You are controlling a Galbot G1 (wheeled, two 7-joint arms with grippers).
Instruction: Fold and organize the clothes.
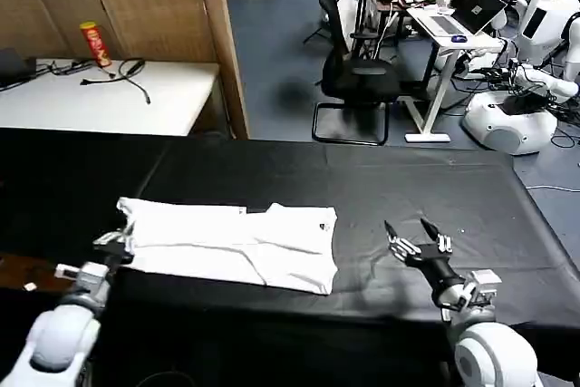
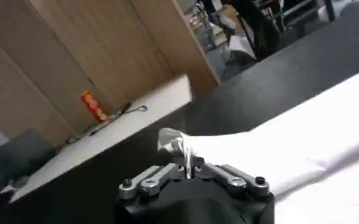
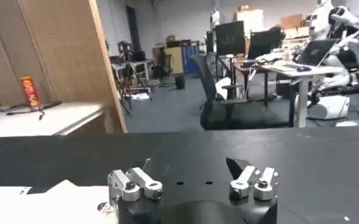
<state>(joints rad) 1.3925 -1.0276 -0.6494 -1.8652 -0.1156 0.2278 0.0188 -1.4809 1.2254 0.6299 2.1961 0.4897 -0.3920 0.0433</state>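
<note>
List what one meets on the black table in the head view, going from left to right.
left gripper, shut on the T-shirt's left edge → white T-shirt, lying flat → bare black table covering → right gripper, open, above the table

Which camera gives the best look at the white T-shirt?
The head view: the whole T-shirt lies folded on the black table. The left wrist view shows only the end pinched by the left pincer; the right wrist view catches just a white corner.
</note>
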